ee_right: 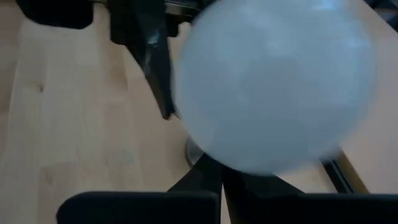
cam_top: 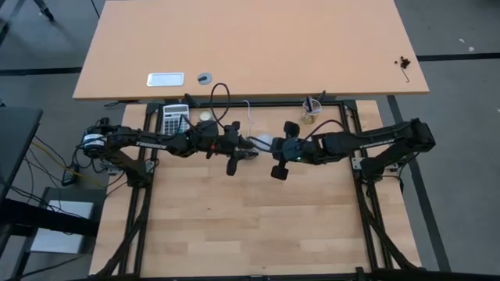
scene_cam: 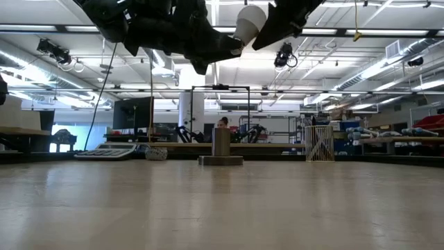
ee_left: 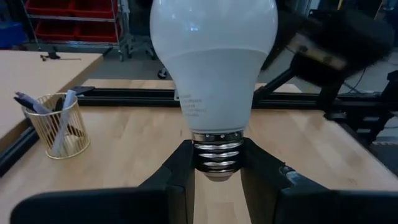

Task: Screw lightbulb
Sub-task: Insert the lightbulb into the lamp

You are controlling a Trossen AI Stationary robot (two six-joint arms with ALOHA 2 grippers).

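Note:
The white lightbulb (cam_top: 264,141) is held in the air between my two grippers, high above the table in the low view (scene_cam: 250,21). My left gripper (ee_left: 216,163) is shut on its grey screw end, and the globe (ee_left: 214,56) points toward my right arm. My right gripper (ee_right: 221,177) is shut, its fingers right at the globe (ee_right: 273,87), which fills the right wrist view. The grey socket (scene_cam: 220,146) stands upright on its flat base on the table below. In the high view the arms hide it. My left gripper pinches the bulb's threaded screw end (ee_left: 214,155) between its two fingers, one on each side. The fingers come level from the table's left. The bulb is lifted clear and sticks out beyond the fingertips, globe away from the gripper. Whether my right gripper touches the globe, I cannot tell.
A wire pen cup (cam_top: 312,109) stands at the far right of the work table and also shows in the left wrist view (ee_left: 56,124). A calculator (cam_top: 175,117) and a small round tin (cam_top: 205,117) lie at the far left. A second table (cam_top: 250,47) stands beyond.

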